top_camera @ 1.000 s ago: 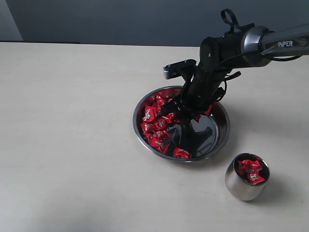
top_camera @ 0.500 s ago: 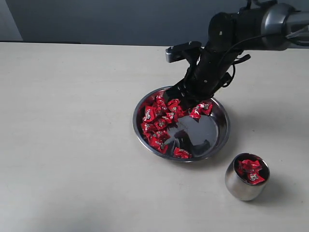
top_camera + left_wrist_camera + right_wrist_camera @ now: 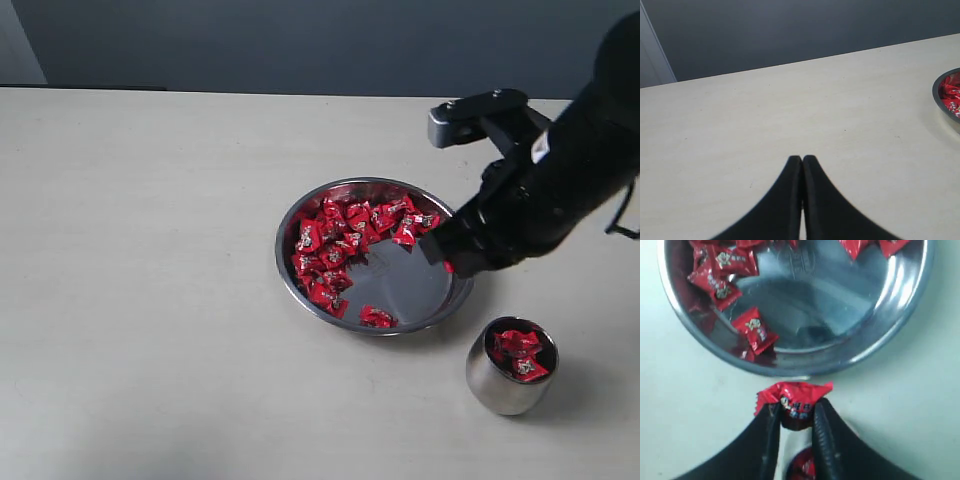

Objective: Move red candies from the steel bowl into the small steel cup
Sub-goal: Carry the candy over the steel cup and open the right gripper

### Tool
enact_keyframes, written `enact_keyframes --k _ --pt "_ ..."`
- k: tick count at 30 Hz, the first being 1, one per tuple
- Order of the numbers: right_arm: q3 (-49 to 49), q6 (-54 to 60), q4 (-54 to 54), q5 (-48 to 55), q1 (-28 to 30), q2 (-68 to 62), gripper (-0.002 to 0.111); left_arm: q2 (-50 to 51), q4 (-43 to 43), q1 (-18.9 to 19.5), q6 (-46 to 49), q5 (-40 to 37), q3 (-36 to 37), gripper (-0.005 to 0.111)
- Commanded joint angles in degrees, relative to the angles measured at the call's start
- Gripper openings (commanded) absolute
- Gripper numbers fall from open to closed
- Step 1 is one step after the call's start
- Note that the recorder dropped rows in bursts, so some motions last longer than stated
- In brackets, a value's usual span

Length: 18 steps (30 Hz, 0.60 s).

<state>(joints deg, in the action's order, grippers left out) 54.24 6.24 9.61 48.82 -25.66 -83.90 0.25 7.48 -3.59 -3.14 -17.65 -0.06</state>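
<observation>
The steel bowl [image 3: 455,290] sits mid-table with several red candies [image 3: 330,245] heaped on its left and far side, and its rim [image 3: 805,367] also shows in the right wrist view. The small steel cup [image 3: 510,385] stands to the bowl's lower right, holding red candies [image 3: 518,352]. My right gripper [image 3: 447,262] hovers over the bowl's right rim, shut on one red candy [image 3: 795,397]. In the right wrist view the cup's candies [image 3: 805,467] peek out between the fingers [image 3: 822,440]. My left gripper [image 3: 802,159] is shut and empty over bare table, left of the bowl [image 3: 940,100].
The pale table [image 3: 150,300] spreads wide to the left and front of the bowl. A dark wall [image 3: 250,40] runs behind the table's far edge. One lone candy [image 3: 376,317] lies at the bowl's near side.
My right gripper has risen out of the candy pile and swung right toward the cup, carrying one candy. The bowl's shiny bottom now shows uncovered.
</observation>
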Motion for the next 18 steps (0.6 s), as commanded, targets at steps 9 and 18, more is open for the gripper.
enact_keyframes --k 9,18 --pt "-10.3 -5.0 -1.5 4.8 0.4 12.2 0.006 -0.2 0.1 -0.5 -0.3 0.4 0.1 0.0" --pt "-12.4 -7.9 -3.5 4.6 0.4 12.2 0.006 -0.2 0.1 -0.5 -0.3 0.4 0.1 0.0"
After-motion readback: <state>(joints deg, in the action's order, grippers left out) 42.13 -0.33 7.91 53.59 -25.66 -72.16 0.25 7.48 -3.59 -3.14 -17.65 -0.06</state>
